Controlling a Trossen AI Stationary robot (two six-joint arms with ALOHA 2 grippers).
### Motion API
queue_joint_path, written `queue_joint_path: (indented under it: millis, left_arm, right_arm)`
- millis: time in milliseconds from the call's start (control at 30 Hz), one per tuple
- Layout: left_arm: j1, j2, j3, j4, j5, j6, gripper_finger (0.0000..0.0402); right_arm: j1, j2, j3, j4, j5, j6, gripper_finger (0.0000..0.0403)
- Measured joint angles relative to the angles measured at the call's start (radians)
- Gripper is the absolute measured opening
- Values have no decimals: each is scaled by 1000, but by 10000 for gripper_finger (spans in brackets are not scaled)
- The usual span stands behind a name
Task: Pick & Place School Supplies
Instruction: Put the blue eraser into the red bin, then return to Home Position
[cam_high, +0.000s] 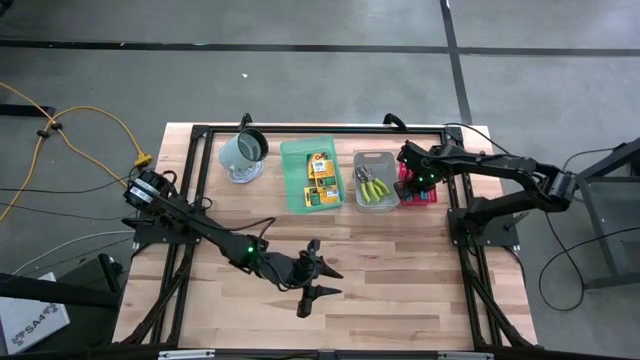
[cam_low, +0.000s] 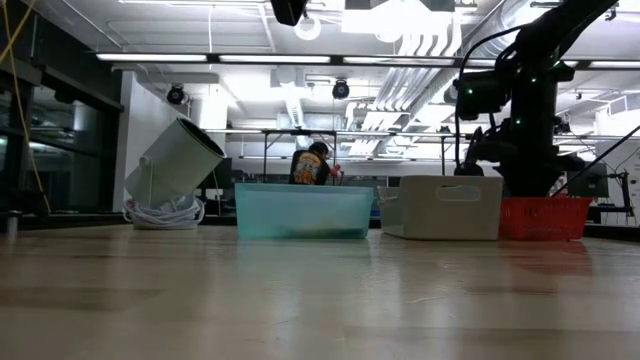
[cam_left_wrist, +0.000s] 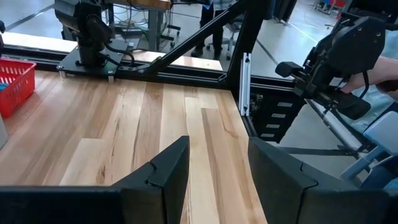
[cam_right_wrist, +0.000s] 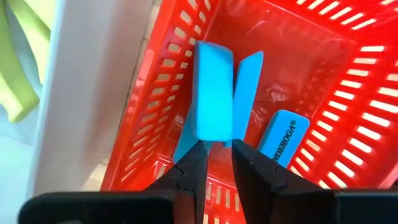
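A: Right gripper (cam_right_wrist: 216, 149): positioned over the red tray (cam_right_wrist: 348, 81), fingers narrowly parted, tips just below two upright blue pieces (cam_right_wrist: 212, 93). Contact not confirmed; a small gap visible between the fingers.

B: Risk at that position?

A: Likely tipping of the leaning pieces on withdrawal, or snagging on the slotted wall. A third blue piece (cam_right_wrist: 283, 137) lying flat just beside.

B: Other supplies?

A: Yellow-orange boxes (cam_high: 321, 178) in the green tray (cam_high: 292, 175); green-handled tools (cam_high: 373, 185) in the grey tray (cam_high: 377, 157). Mug (cam_high: 243, 152) tilted at the far corner, liable to roll if bumped.

B: Left gripper (cam_high: 318, 271)?

A: Partly open, empty, low over bare table near the front edge, well apart from the trays.
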Motion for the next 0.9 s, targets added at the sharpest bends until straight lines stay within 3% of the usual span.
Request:
queue_joint_path:
  millis: [400, 900]
  left_arm:
    - [-6, 0, 0, 0, 0, -13, 159]
    - [-5, 0, 0, -6, 0, -13, 159]
  right_arm:
    - [0, -1, 9, -25, 0, -30, 66]
    - [0, -1, 183, -166, -34, -83, 66]
